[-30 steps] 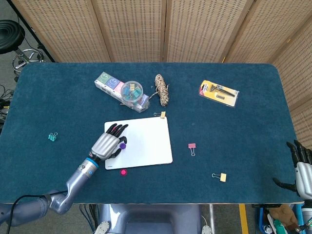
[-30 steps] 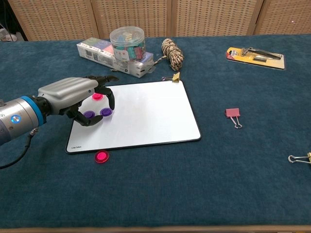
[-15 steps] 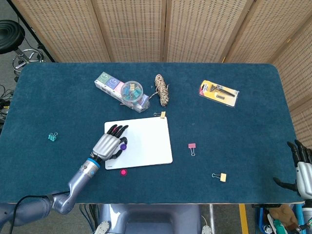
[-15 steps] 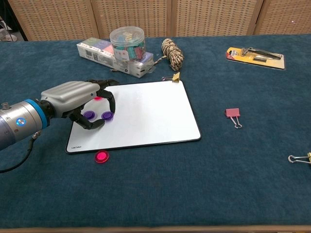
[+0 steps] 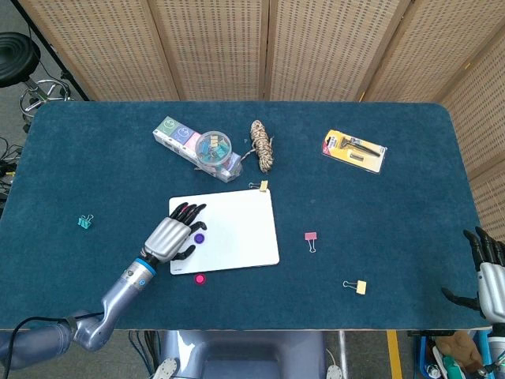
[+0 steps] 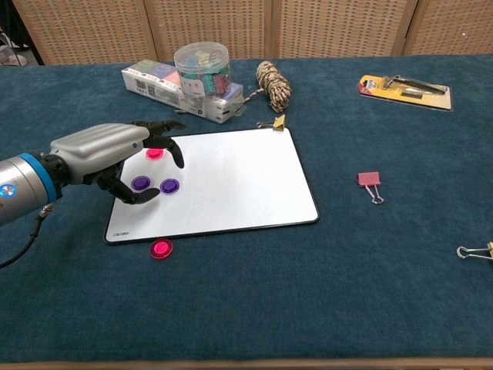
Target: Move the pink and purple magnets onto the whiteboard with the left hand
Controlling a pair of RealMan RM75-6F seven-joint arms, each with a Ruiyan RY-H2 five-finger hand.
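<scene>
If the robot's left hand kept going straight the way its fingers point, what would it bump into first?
Probably the pink magnet lying on the whiteboard, just ahead of the left hand. Farther along sits the clear tub of clips. The hand's height is hard to judge, so it might pass over the magnet.

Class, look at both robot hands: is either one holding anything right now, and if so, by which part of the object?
Nothing is held. The left hand hovers with fingers spread over the whiteboard, above two purple magnets. The right hand is empty at the table's edge.
</scene>
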